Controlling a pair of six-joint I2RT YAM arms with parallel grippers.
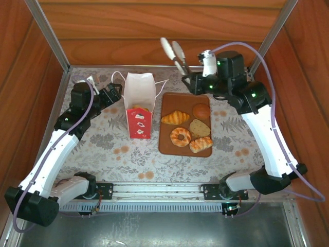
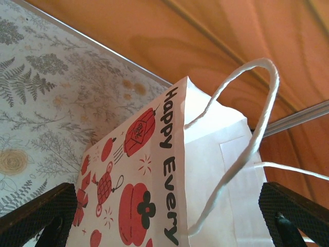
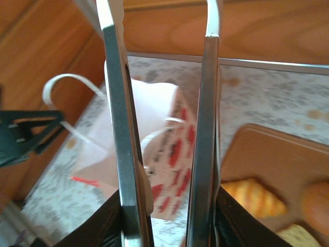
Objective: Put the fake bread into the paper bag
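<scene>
My left hand [image 1: 112, 95] sits at the left side of the upright paper bag [image 1: 140, 98], fingers spread wide by its left handle. My right hand [image 1: 189, 81] is clamped on metal tongs [image 1: 174, 55], raised beyond the brown board [image 1: 167, 146], with their tips empty. Five pieces of fake bread [image 1: 180, 136] lie on the board, just right of the bag, on the flowered worktop [image 1: 103, 139].

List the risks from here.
The left gripper stands open beside the paper bag, so the light bag may tip when loaded. The cord handle arches over the bag's mouth and could snag the tongs in the right gripper. The croissant might slip from those thin blades.
</scene>
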